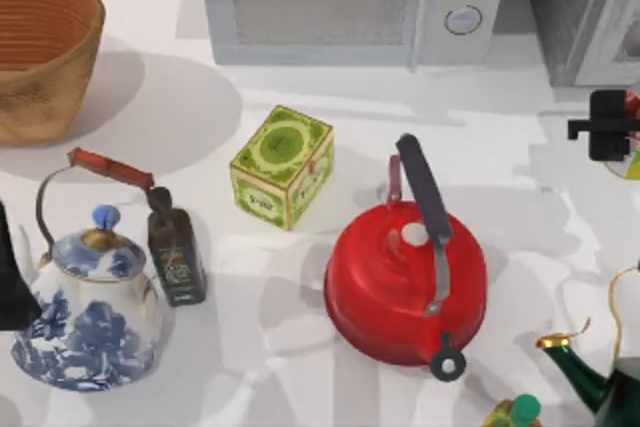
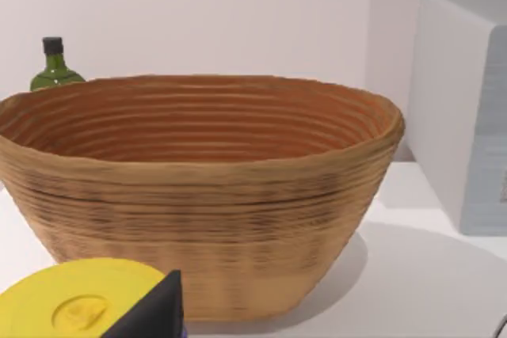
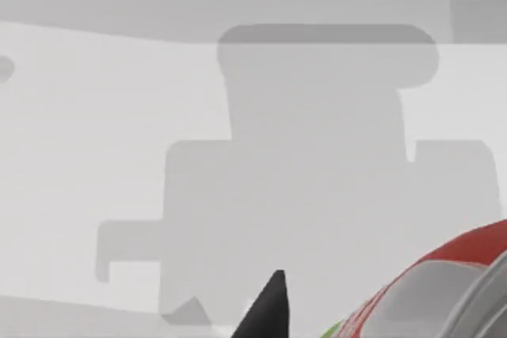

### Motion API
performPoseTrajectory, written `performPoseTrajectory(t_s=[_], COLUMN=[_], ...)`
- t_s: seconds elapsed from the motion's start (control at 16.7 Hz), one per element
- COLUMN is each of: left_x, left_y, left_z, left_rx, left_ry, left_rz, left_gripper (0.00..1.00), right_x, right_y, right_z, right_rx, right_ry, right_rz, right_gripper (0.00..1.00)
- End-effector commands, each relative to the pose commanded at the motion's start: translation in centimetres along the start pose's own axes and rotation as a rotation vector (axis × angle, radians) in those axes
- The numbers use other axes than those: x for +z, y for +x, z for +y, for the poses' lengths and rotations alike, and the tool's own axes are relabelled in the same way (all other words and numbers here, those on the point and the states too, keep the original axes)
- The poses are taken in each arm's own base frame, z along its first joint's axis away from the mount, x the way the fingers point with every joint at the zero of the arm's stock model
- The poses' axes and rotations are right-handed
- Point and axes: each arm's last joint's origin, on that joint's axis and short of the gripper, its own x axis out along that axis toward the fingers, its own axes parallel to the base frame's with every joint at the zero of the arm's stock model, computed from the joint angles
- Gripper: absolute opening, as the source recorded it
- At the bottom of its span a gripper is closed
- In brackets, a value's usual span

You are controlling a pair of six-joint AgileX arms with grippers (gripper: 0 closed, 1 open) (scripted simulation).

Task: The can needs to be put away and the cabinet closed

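Below cabinet (image 1: pixel 585 17), right claw (image 1: pixel 610 127) on can (image 1: pixel 630 162)

A red kettle (image 1: pixel 405 282) with a dark handle sits on the white table (image 1: pixel 300 347) at about five o'clock from centre. A green square tea tin (image 1: pixel 282 167) stands just up-left of it, near centre. At eight o'clock are a blue-and-white teapot (image 1: pixel 88 307) and, beside it, a small dark bottle (image 1: pixel 176 252). A wicker basket (image 1: pixel 40 52) occupies ten o'clock, a white microwave (image 1: pixel 350 2) twelve o'clock. The grey cabinet (image 1: pixel 585 12) fills two o'clock; below it, at three o'clock, the right gripper (image 1: pixel 608 127) holds the can (image 1: pixel 632 162) at the frame edge.
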Motion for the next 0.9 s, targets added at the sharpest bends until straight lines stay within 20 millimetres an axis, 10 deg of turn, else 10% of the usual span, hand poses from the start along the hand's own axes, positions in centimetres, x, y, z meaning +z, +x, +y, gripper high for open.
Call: performPoseTrajectory(t_s=[0.3,0.9], left_x=[0.0,0.0], left_y=[0.0,0.0], left_z=[0.0,0.0], left_rx=[0.000,0.000], left_ry=[0.000,0.000], left_rz=[0.000,0.000], left_gripper=[1.00,1.00], right_x=[3.6,2.1], right_y=[-5.4,-6.9], right_z=[-0.2,-0.9], right_rx=[0.006,0.014], right_ry=[0.004,0.008], right_rz=[-0.048,-0.088], right_gripper=[0.00,0.00])
